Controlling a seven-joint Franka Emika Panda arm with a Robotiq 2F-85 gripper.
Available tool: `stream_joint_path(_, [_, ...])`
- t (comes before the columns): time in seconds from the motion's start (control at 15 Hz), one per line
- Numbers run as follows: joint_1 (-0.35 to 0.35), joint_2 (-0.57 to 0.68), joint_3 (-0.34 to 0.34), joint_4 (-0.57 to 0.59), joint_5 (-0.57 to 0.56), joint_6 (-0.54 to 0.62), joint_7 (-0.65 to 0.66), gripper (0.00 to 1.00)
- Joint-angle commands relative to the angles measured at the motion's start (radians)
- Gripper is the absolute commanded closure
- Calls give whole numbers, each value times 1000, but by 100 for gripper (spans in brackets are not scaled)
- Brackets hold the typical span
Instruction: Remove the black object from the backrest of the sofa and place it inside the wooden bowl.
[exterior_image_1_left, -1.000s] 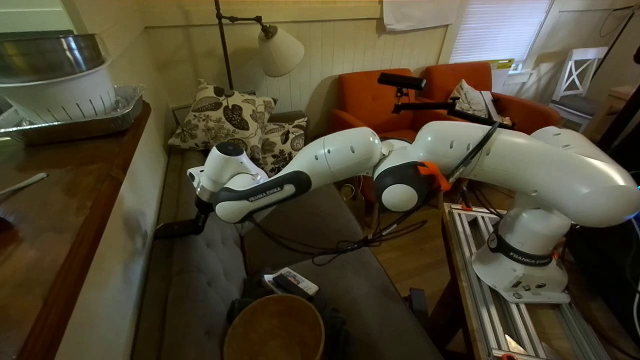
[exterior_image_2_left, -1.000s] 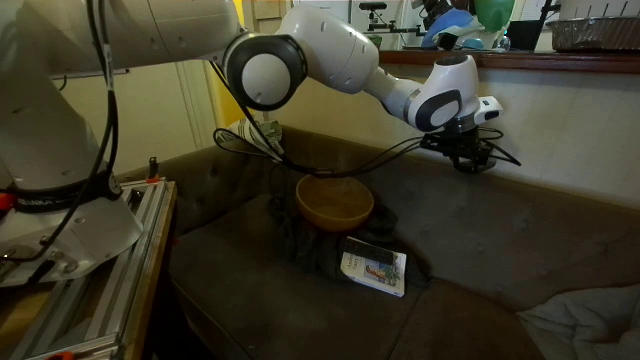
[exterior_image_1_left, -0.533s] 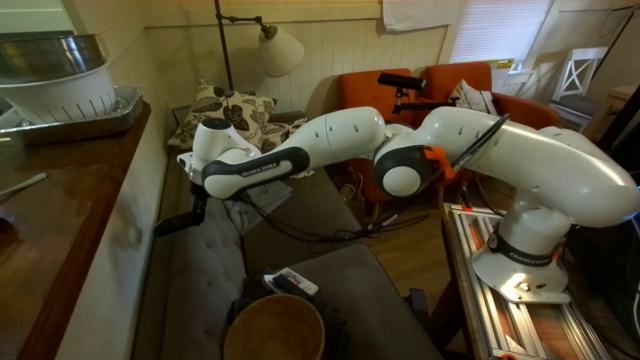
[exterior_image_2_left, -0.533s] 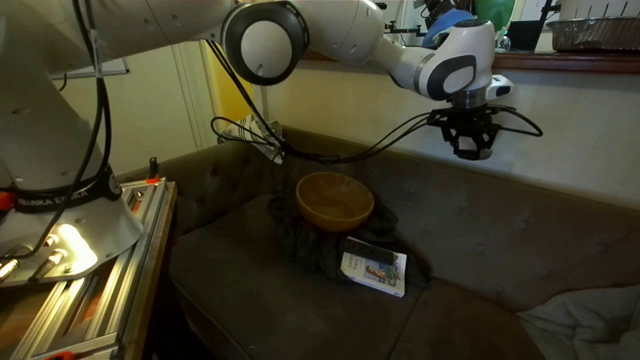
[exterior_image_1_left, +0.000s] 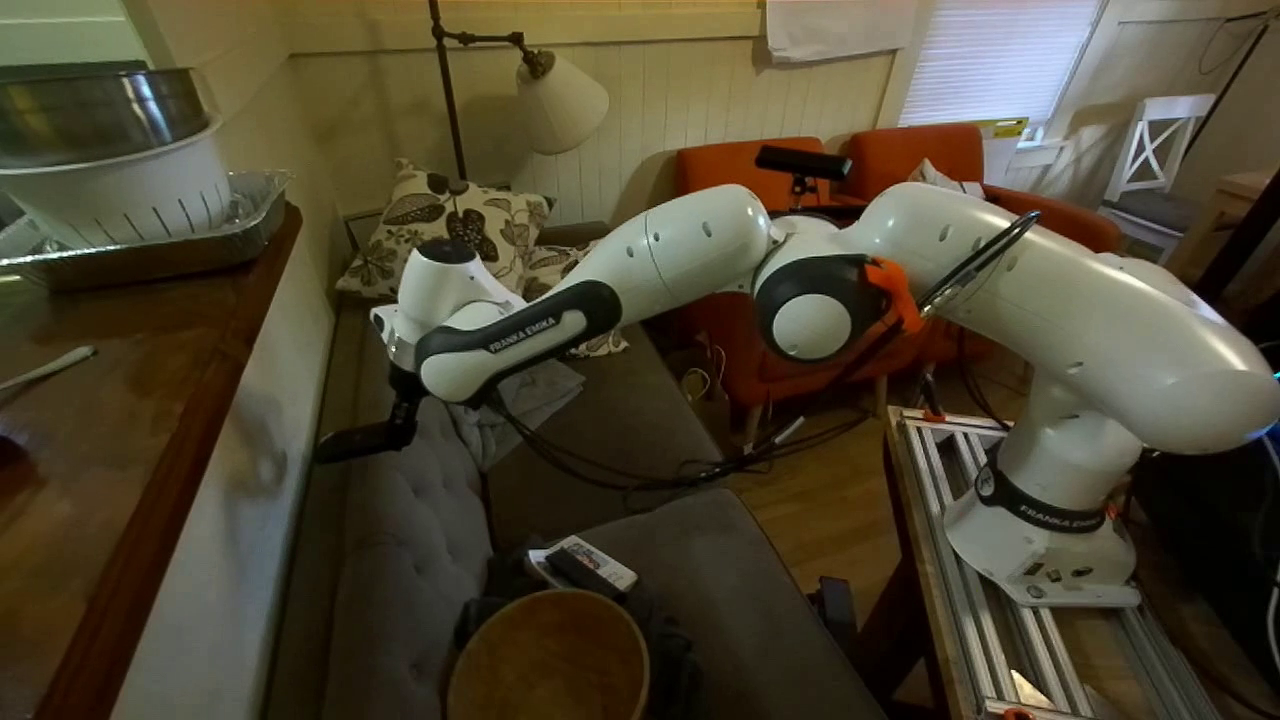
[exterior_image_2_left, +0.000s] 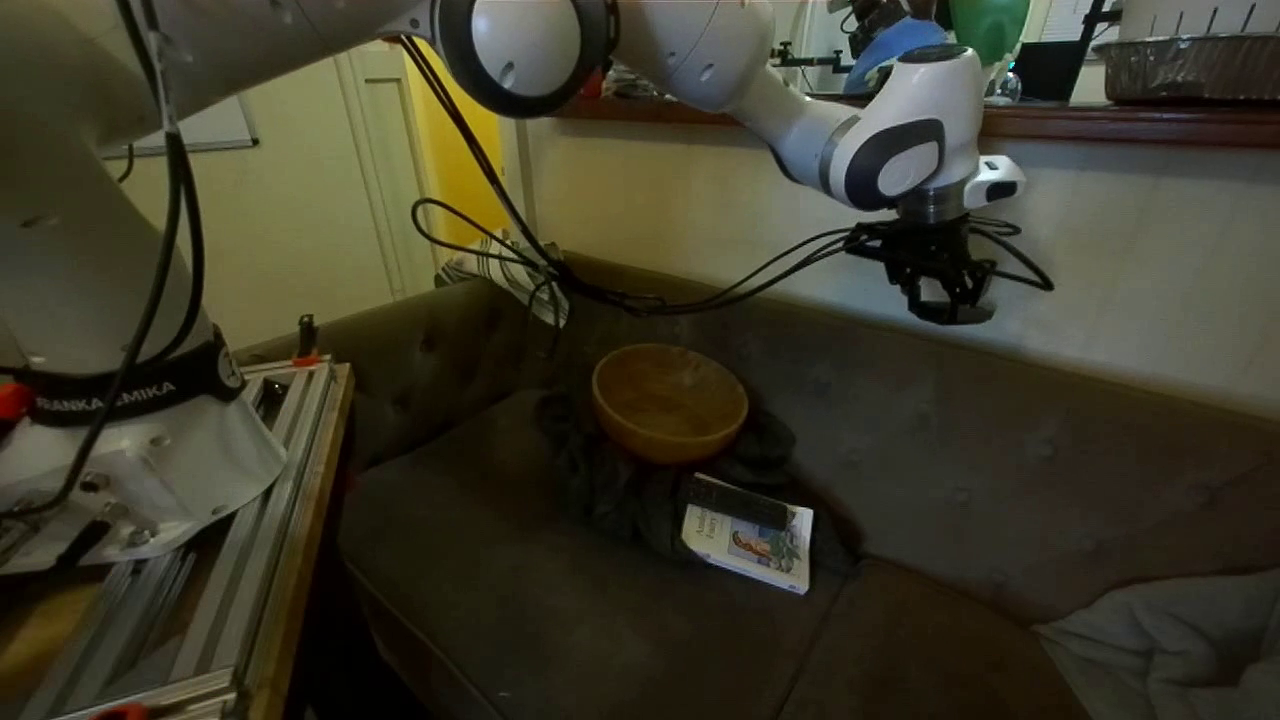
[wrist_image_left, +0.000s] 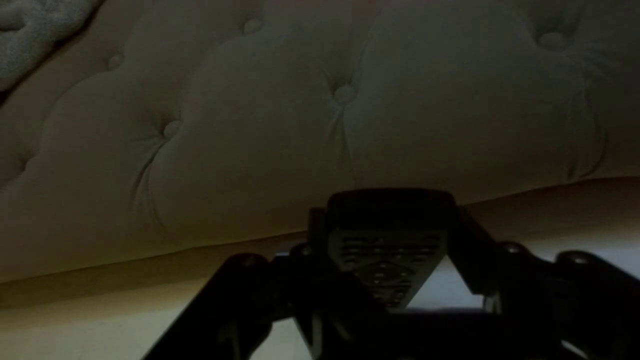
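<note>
Exterior view: black object (exterior_image_1_left: 354, 442) slightly higher

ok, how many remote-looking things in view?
2. A black remote is held in the claw; a dark remote-like thing lies on the book near the wooden bowl. Others could be hidden.

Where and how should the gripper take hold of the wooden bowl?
Probably at the rim of the wooden bowl, from above, one jaw inside, one outside: its mouth opens upward and looks too wide to span. Best on the side away from the backrest and the book. The gripper must first release the black remote control.
</note>
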Motion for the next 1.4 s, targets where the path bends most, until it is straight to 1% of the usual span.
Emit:
stream_joint_path(0.0, [11,-97,-11,-242,41,204,153,64])
stream_joint_path(0.13, [20,-100,-15,-327,42,340,261,64])
stream_joint_path(0.27, [28,-105,-17,-419,58,500,342,64])
stream_joint_path(0.33, [3,-109,33,-464,67,586,319,64])
stream_joint_path(0.4, [18,-31,2,-311,28,470,304,39])
stream_joint_path(0.47, [17,-33,10,-349,34,534,313,39])
stream_joint_path(0.53, [17,-34,15,-372,37,564,318,39])
stream_joint_path(0.67, [17,-41,18,-388,42,576,322,39])
stream_joint_path(0.73, [16,-48,18,-392,44,576,322,64])
stream_joint_path(0.8, [44,-63,-34,-411,52,607,358,64])
stream_joint_path(0.93, [90,-96,-123,-492,81,705,435,64])
stream_joint_path(1.0, [135,-110,-199,-546,112,783,500,64])
stream_joint_path(1.07, [174,-123,-253,-613,152,854,543,64])
stream_joint_path(1.2, [290,-116,-392,-714,287,972,613,64])
stream_joint_path(1.27, [371,-107,-469,-765,389,1000,630,64])
stream_joint_path(1.33, [436,-95,-527,-819,466,1006,657,64])
